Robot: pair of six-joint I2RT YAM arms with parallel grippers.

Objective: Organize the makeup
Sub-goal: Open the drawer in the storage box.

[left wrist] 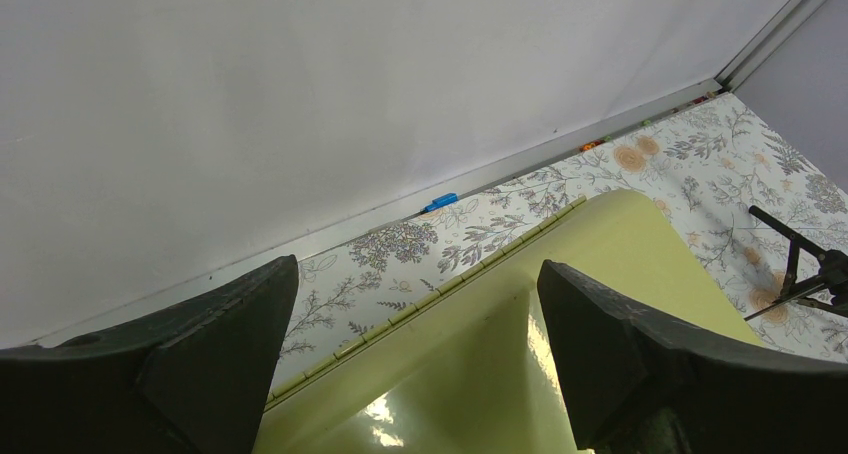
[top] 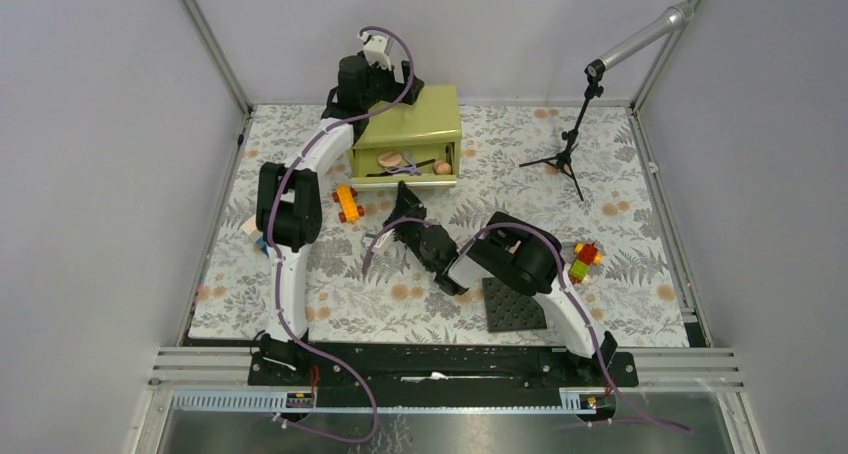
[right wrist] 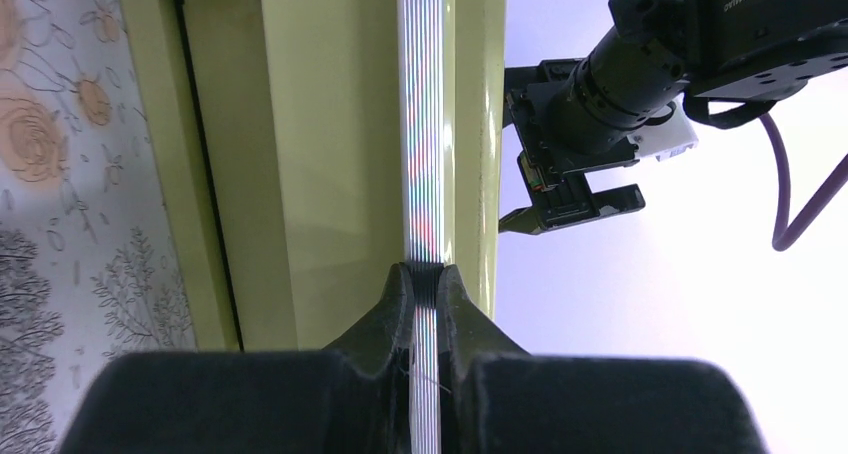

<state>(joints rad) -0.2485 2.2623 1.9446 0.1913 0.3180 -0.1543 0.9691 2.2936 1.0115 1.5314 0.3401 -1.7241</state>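
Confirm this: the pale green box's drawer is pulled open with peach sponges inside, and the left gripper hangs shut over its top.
Not shut: the left gripper hangs open over the pale green box's top, as the left wrist view shows. The rest stands.

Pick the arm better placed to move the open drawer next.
Right, likely. The right fingers are shut on the shiny strip along the drawer front. The left fingers hang open above the green box's lid, gripping nothing.

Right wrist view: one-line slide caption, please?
Right gripper shut on the iridescent striped strip along the yellow-green box.
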